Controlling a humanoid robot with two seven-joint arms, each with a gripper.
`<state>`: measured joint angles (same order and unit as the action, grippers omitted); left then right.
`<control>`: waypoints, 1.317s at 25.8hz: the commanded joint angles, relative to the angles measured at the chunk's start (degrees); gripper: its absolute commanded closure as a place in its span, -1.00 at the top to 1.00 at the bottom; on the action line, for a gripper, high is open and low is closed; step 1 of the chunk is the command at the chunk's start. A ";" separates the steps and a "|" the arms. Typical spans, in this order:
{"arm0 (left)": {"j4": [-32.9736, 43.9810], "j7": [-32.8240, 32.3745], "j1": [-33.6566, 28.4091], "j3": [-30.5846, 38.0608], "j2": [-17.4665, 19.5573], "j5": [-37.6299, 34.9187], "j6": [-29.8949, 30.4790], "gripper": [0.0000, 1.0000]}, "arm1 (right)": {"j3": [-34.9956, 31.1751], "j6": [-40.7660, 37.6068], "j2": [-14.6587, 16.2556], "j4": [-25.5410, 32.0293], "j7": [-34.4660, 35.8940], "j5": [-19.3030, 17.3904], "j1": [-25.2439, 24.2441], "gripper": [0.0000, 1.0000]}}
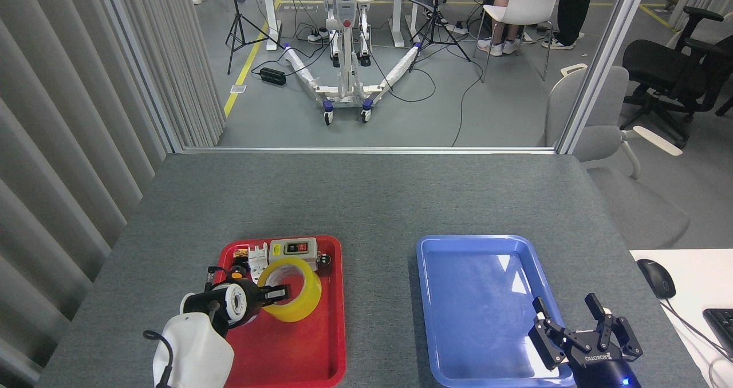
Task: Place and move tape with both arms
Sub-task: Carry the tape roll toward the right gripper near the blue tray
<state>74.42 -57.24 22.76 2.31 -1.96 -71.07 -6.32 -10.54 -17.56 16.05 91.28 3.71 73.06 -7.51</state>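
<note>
The yellow tape roll (298, 293) with its white core hangs tilted above the red tray (303, 353), lifted off the tray floor. My left gripper (277, 292) is shut on the tape, one finger inside the core and the rest of the grip on the roll's left wall. The white left arm comes up from the bottom left. My right gripper (567, 322) stands open over the near right corner of the blue tray (452, 262), with nothing between its fingers.
At the back of the red tray lie a grey switch box (293, 248), a white breaker (257, 257) and small parts. A mouse (655, 276) and a keyboard corner sit on a white desk at the right. Chairs stand beyond the table's right edge.
</note>
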 commanded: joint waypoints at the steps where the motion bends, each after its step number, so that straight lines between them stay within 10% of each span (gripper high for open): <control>1: 6.44 6.96 -3.16 3.93 -0.15 27.20 -1.07 -1.00 | 0.08 -1.07 0.12 0.03 0.06 -0.02 0.04 0.99; 8: 11.89 -1.12 -10.81 2.88 0.56 65.00 2.54 -1.00 | 2.37 -2.83 1.18 0.21 0.59 -1.08 0.12 0.99; 13: 15.23 -4.90 -15.03 -5.03 0.21 74.85 9.30 -1.00 | 12.65 -6.87 13.65 0.30 0.86 -11.54 0.74 0.99; 24: 19.10 -7.01 -22.41 -18.75 -1.64 75.99 17.48 -1.00 | 37.79 -9.16 35.10 9.17 5.78 -16.81 8.39 0.98; 34: 19.36 -7.19 -22.68 -19.01 -2.96 74.85 17.48 -1.00 | 37.52 -16.80 37.21 10.41 11.05 -17.16 8.74 0.98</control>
<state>93.96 -64.42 0.07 -16.65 -4.80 4.26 11.21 27.32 -33.23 53.35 101.64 13.54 56.05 0.90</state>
